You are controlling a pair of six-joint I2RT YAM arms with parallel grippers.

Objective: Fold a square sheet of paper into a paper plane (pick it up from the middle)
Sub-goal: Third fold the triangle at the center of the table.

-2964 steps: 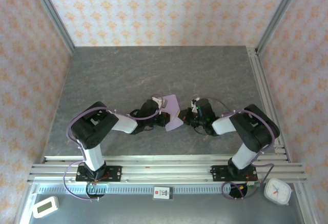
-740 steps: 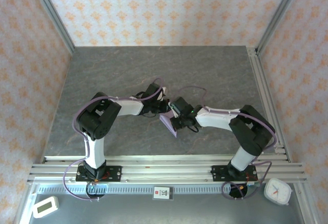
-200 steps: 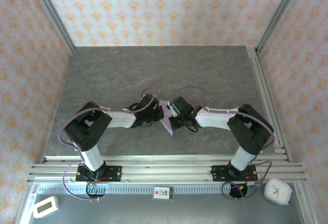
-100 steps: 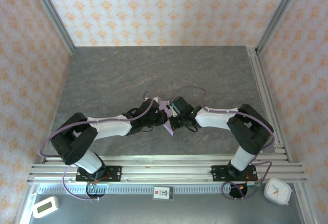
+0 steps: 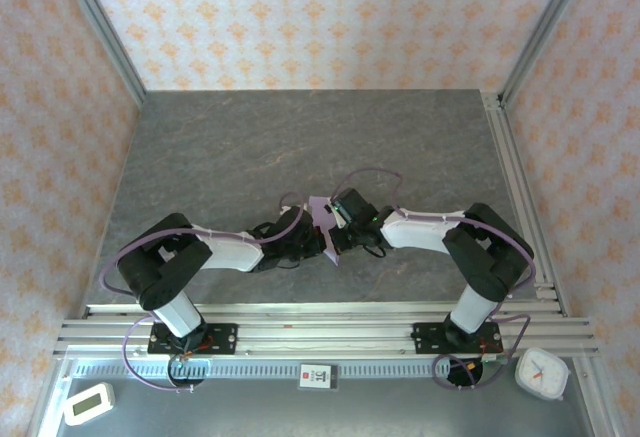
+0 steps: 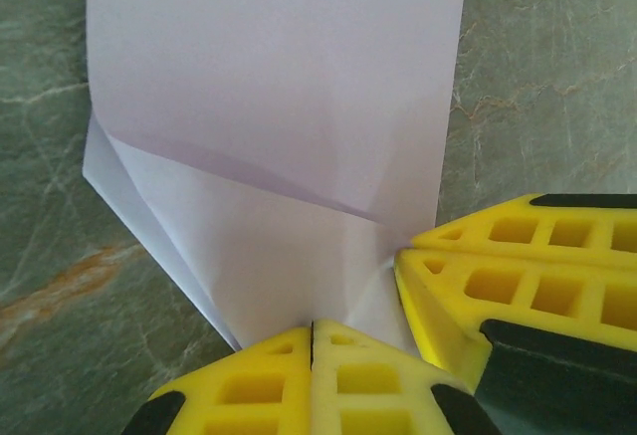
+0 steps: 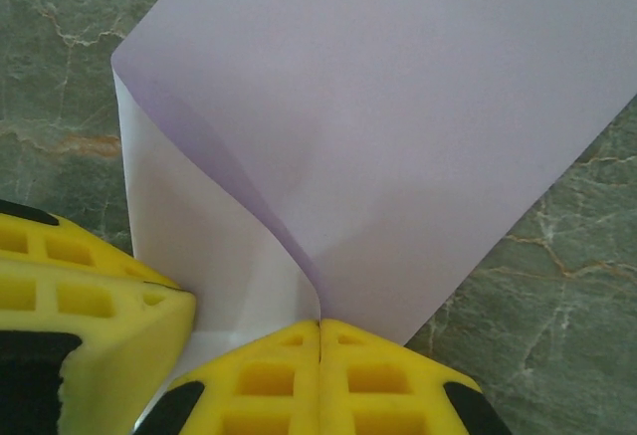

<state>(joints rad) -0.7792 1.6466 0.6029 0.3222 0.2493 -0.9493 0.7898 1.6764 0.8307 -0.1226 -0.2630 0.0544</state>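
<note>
— Left hand first: how does it stand?

— Left gripper (image 6: 312, 343) has its yellow fingers pressed fully together. The near edge of the lilac sheet of paper (image 6: 279, 107) runs into the seam between them, so I have it pinched there.

— And the right?

— My right gripper (image 7: 319, 343) is closed just as tight, with a soft fold of the sheet leading straight into its tips. From each wrist I see the other hand's yellow fingers just beside my own, against the paper.

— Where is the sheet?

— Between my two wrists, over the middle of the grey marbled table (image 5: 250, 147), towards my side. It is partly folded, with one slanting crease across it. Whether its far edge rests on the table I cannot tell.
</note>
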